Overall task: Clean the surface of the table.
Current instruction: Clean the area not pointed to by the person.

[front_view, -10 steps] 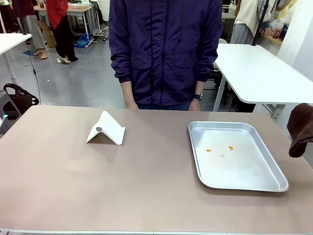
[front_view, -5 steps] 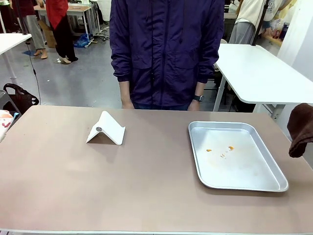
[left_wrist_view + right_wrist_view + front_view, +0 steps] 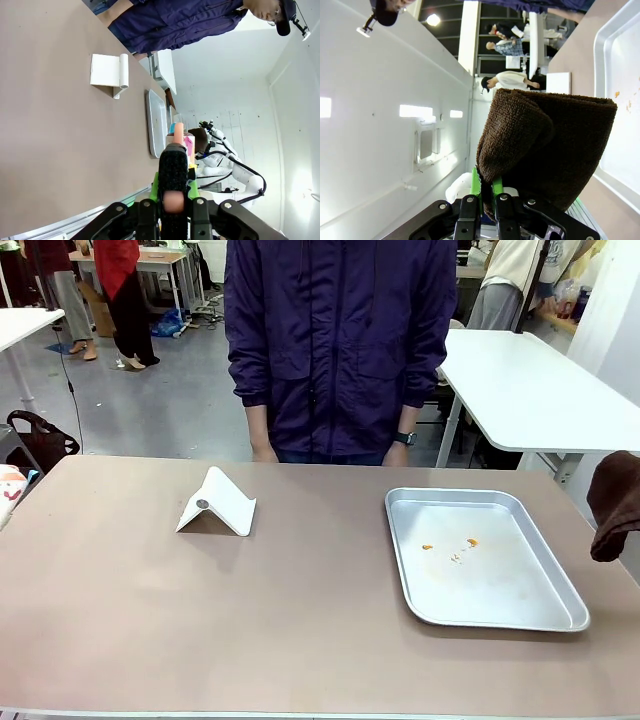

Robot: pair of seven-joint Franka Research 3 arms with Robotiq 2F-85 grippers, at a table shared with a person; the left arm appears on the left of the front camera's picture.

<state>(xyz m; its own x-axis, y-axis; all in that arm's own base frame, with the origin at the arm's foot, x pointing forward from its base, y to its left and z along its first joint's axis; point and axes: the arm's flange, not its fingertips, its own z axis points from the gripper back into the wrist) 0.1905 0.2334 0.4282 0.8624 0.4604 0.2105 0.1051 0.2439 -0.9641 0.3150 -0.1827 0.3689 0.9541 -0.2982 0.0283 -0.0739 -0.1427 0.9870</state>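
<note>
We counted one brownish counter [image 3: 300, 640], and on it one steel tray [image 3: 500, 585] and one white folded stand [image 3: 218, 505]. In the tray lay two orange crumbs [image 3: 472, 541] and a small cluster of pale specks [image 3: 456, 558] too fine to number. We saw one brown cloth [image 3: 613, 502], one dark speckled item with a pink tip [image 3: 173, 170], one person [image 3: 340, 340] at the far side, and two white counters [image 3: 530, 380] behind.

The left gripper [image 3: 173, 189] clamps a dark pink-tipped tool [image 3: 173, 164]; the right gripper [image 3: 487, 192] clamps a brown cloth [image 3: 555, 140].
</note>
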